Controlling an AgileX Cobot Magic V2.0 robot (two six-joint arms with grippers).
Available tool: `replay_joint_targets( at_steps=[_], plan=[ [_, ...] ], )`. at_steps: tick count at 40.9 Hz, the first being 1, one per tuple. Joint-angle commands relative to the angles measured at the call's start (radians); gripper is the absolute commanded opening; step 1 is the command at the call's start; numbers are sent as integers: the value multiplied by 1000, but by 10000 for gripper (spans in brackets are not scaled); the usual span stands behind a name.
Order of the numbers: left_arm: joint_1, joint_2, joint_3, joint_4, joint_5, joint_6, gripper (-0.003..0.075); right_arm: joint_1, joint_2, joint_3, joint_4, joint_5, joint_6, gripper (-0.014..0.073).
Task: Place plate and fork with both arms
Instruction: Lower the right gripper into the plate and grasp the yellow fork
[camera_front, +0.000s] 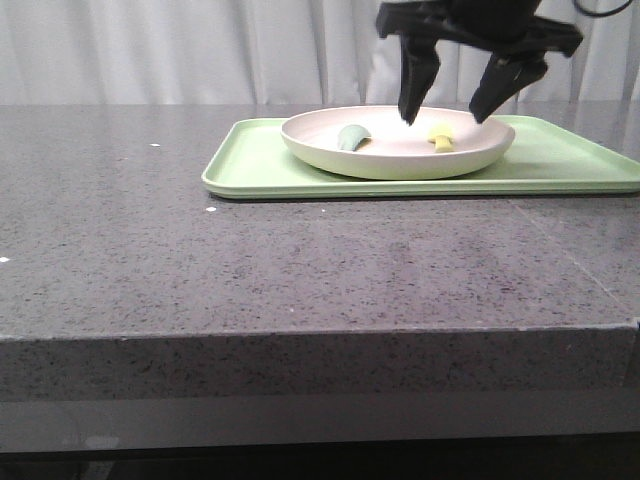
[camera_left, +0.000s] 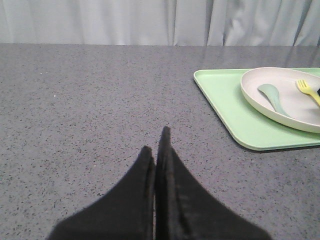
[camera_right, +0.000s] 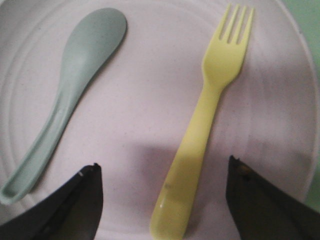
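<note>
Fork (camera_right: 204, 127) and spoon (camera_right: 67, 92) lie in the plate (camera_front: 395, 155) on a green tray (camera_front: 260, 165) atop the speckled grey table (camera_front: 300, 260) before pale curtains (camera_front: 180, 50), right gripper (camera_front: 452, 108) spread above, left gripper (camera_left: 157, 145) closed.

Even, soft daylight, pale curtains bright behind, faint shadow on the plate (camera_right: 150, 125) — close wrist view slightly blurred
</note>
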Motion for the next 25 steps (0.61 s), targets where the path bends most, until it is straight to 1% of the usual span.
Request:
replay_joint_targets(
  at_steps=[1,21,23,25],
  plan=[
    [2,6,-29,2,-81,-8,-18,1,-5,-83,-16,0,27,542],
    [2,6,-29,2,-81,-8,-18,0,47,-91,-27,15,27,541],
    [2,6,-29,2,-81,-8,-18,0,47,-91,-28,20,27,526],
    [2,6,-29,2,-81,-8,-18,0,47,-91,-28,23,27,479]
  ],
)
